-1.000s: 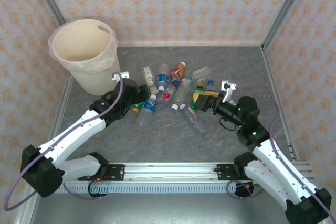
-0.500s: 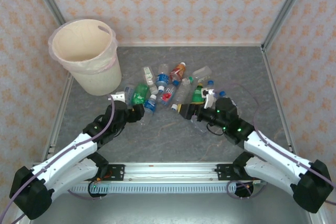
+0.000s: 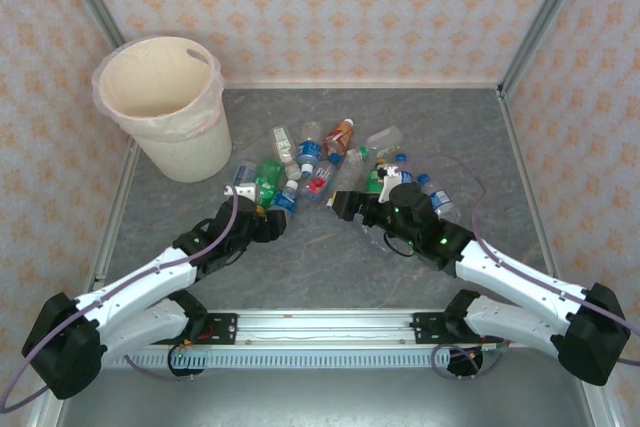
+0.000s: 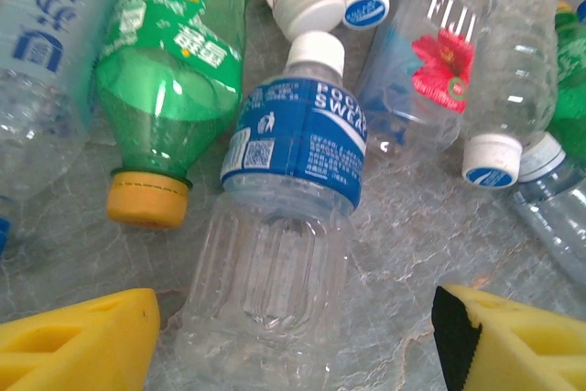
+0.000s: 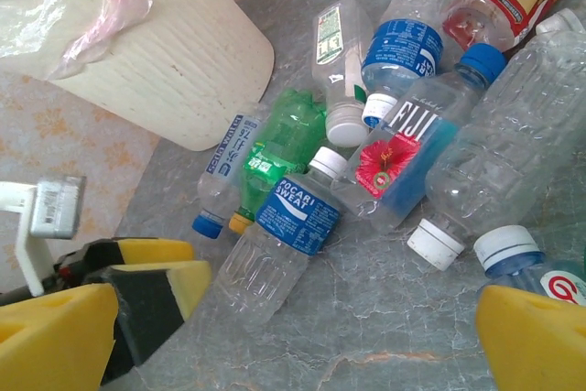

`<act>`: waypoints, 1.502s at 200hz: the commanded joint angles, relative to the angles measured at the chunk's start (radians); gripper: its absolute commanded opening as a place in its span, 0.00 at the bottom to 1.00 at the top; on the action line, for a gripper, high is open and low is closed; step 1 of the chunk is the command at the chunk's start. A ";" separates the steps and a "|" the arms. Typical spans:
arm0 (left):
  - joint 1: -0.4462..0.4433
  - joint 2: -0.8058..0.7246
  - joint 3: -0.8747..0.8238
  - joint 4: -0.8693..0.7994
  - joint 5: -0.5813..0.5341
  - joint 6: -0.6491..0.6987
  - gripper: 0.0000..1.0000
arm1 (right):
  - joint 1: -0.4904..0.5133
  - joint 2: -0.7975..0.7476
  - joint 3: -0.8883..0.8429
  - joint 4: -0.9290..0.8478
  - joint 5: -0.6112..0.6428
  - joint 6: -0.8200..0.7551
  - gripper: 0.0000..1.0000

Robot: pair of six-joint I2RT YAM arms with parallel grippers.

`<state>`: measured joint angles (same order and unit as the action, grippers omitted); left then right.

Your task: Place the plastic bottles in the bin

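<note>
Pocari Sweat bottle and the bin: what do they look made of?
Pocari Sweat bottle: thin clear plastic, glossy. The grey table shows through its ribbed wall, which carries highlights. The bin: cream, matte, faintly ribbed wall, probably rigid plastic, though the look leaves that open.

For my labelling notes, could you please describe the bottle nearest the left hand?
From the cream bin, go to the bottle pile's near-left edge. The clear bottle lies beside a green bottle; its blue Pocari Sweat label sets it apart.
</note>
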<state>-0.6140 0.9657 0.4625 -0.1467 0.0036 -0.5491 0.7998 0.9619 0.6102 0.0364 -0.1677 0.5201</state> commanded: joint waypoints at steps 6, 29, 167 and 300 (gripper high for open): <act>-0.016 0.039 -0.007 0.037 -0.014 0.018 0.80 | 0.005 -0.018 0.037 -0.008 -0.022 -0.037 1.00; -0.021 0.069 -0.010 0.064 -0.001 0.021 0.80 | 0.004 -0.021 0.033 0.001 -0.063 -0.035 1.00; -0.100 0.343 0.079 0.109 -0.105 0.058 0.79 | 0.004 -0.098 -0.026 0.003 -0.078 -0.070 1.00; -0.114 0.328 0.132 0.076 -0.126 0.060 0.56 | 0.004 -0.122 -0.023 0.016 -0.098 -0.069 1.00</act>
<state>-0.7139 1.3613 0.5556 -0.0414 -0.0940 -0.4923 0.7998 0.8574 0.5888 0.0338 -0.2546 0.4671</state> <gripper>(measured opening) 0.610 0.996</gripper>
